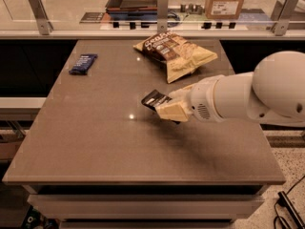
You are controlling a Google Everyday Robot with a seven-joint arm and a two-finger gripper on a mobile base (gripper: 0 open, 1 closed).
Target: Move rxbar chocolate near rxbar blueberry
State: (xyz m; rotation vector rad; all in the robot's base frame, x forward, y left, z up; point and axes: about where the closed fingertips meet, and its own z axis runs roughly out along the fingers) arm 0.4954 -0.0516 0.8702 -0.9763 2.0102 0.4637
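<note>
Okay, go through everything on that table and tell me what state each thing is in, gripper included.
Flat black rxbar chocolate wrapper: clamped in the cream two-finger gripper, tilted, apparently raised off the grey-brown table.
Flat dark blue rxbar blueberry wrapper: lying flat near the far left corner, untouched.
Tan-and-brown chip bag: lying crumpled by the far edge.
The gripper: shut on the bar, over the table's middle.

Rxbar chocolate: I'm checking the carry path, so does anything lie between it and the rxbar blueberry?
Nothing visible does. The hand holds the rxbar chocolate near mid-table, the rxbar blueberry lies far left, and only bare table separates them. The chip bag sits farther back, off that line.
</note>
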